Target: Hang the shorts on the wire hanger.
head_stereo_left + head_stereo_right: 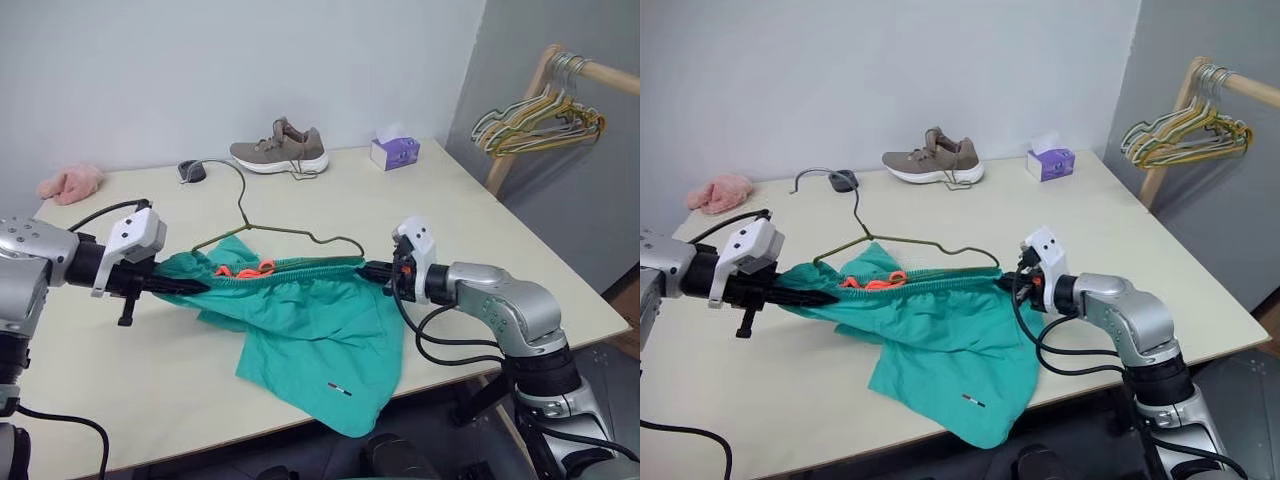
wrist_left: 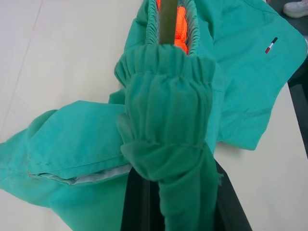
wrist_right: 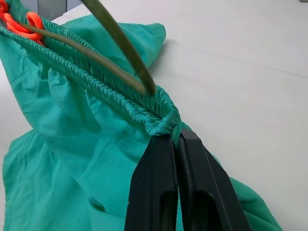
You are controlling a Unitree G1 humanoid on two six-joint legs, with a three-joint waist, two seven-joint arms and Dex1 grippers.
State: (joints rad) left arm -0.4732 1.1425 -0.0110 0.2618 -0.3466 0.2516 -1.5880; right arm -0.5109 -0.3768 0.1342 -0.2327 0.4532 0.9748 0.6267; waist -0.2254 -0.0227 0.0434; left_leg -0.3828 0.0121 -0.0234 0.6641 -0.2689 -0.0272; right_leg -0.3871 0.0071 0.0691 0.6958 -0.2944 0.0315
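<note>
The teal-green shorts (image 1: 310,325) are stretched by their gathered waistband between my two grippers above the table, with the legs draping down to the front edge. An orange cord (image 1: 245,269) shows in the waistband opening. The wire hanger (image 1: 285,232) has its lower bar inside the waistband, its hook (image 1: 215,165) rising toward the back. My left gripper (image 1: 190,287) is shut on the waistband's left end (image 2: 166,96). My right gripper (image 1: 372,270) is shut on the waistband's right end (image 3: 166,120).
A brown shoe (image 1: 280,148), a purple tissue box (image 1: 394,151), a dark mouse (image 1: 191,171) and a pink cloth (image 1: 70,183) lie along the table's back edge (image 1: 160,168). A wooden rack (image 1: 560,70) with several coloured hangers (image 1: 535,120) stands at the right.
</note>
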